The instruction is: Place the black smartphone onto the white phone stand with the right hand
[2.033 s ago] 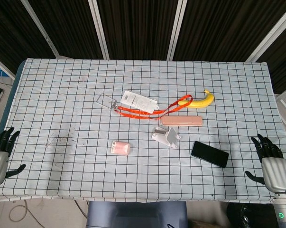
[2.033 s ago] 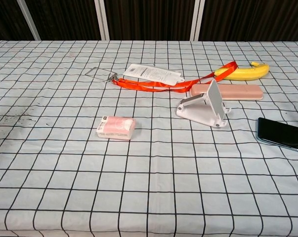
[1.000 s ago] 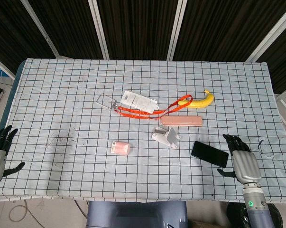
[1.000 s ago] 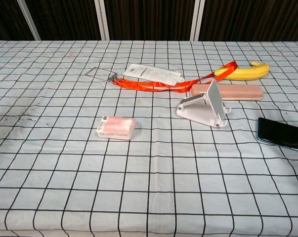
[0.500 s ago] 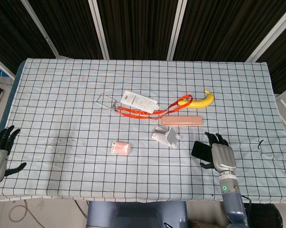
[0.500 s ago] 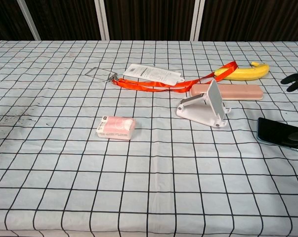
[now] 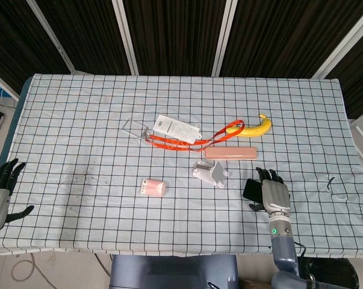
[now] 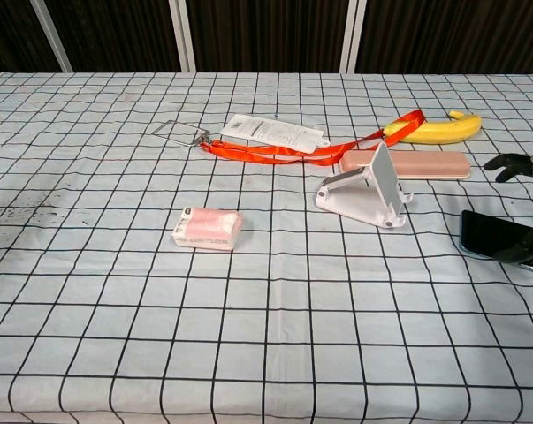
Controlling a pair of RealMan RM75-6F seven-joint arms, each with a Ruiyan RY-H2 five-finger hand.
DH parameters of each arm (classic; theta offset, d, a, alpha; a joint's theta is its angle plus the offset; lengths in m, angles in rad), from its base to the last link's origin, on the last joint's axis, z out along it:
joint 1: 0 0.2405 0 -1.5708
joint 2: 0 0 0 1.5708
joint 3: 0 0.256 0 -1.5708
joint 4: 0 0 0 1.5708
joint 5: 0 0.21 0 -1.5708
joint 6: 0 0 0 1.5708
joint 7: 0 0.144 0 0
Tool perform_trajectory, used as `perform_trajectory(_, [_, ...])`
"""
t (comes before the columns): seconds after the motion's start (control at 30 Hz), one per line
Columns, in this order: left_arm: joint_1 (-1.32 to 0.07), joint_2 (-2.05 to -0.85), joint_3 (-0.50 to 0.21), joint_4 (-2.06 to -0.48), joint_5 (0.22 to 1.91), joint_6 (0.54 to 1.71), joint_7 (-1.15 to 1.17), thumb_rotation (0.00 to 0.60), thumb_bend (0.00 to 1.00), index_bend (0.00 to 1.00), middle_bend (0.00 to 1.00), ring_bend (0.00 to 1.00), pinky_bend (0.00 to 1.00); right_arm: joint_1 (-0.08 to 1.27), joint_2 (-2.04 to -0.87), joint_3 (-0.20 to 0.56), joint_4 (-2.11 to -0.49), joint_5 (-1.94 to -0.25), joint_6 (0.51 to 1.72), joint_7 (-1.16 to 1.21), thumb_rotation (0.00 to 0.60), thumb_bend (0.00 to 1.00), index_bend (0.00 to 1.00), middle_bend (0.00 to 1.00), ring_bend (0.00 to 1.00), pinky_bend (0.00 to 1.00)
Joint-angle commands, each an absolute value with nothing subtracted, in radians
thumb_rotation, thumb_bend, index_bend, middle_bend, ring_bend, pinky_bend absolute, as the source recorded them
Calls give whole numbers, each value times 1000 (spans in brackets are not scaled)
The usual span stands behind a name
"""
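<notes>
the right hand [image 7: 275,195] hovers over the phone [image 7: 251,189] at lower right, fingers [image 8: 506,164] apart, covering most of it. phone flat, long axis roughly left-right, right of the stand [image 7: 210,173].

Bright, even overhead light, soft faint shadows, sharp focus, dark backdrop behind the table [image 7: 79,120].
</notes>
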State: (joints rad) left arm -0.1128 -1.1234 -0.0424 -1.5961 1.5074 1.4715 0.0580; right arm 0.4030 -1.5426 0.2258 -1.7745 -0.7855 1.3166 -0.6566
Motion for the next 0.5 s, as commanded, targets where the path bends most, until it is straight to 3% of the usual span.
perform_trajectory(0.03, [-113, -1123, -42, -1597, 1507, 1471, 58, 600, 0, 0, 0, 0, 0, 407, -1549, 222, -1765, -778, 1321, -662, 600, 103, 131, 158, 80, 159])
perform_trajectory(0.5, [-113, -1122, -41, -1597, 1511, 1476, 62, 600, 0, 0, 0, 0, 0, 420, -1571, 219, -1724, -722, 1329, -674, 600, 103, 131, 160, 80, 158])
